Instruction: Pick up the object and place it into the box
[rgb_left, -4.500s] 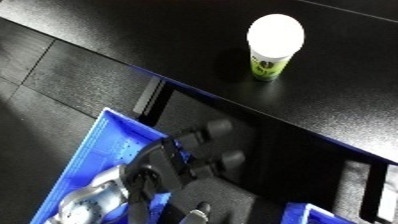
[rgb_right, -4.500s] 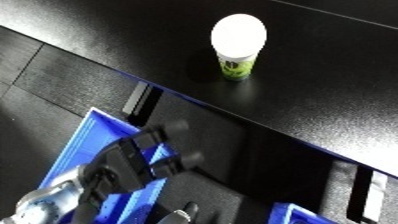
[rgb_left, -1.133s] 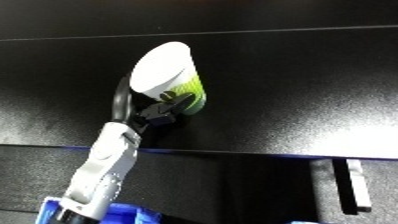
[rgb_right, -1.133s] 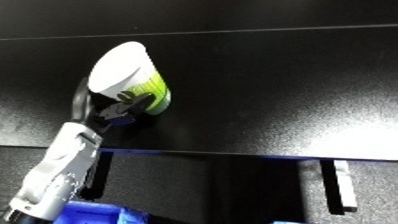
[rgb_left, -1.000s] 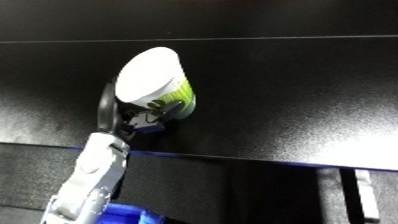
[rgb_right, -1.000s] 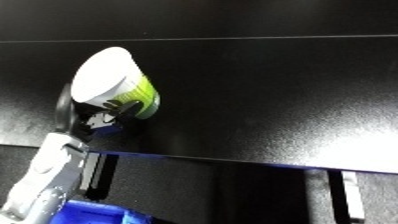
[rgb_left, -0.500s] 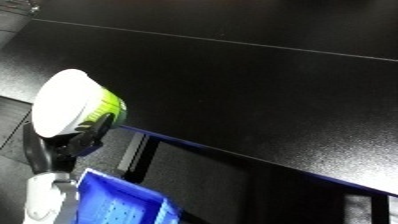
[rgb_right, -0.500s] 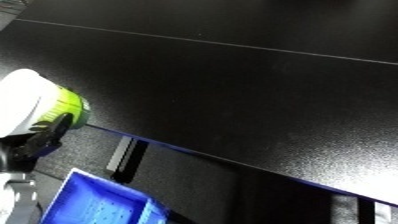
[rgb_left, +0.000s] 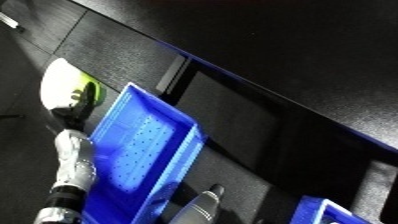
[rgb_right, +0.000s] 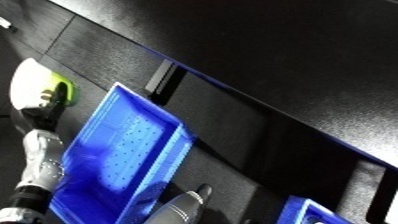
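Note:
The object (rgb_left: 64, 85) is a container with a white domed top and a yellow-green body. My left hand (rgb_left: 75, 107) is shut on it, black fingers curled round the green part, with the silver forearm (rgb_left: 75, 165) rising from the lower left. The container hangs off the table, just left of the far corner of the blue bin (rgb_left: 169, 112). The bin has a perforated floor and nothing shows inside it. My right hand (rgb_left: 213, 192) shows only as a dark tip on a silver forearm at the bottom centre, beside the bin's right wall.
The black table top (rgb_left: 293, 55) fills the upper right, its blue-lit edge running diagonally. A second blue bin (rgb_right: 313, 212) peeks in at the bottom right. Dark floor lies to the left of the held container.
The camera has swung round. My left hand has carried the container off the table top and down to the left side of the blue bin.

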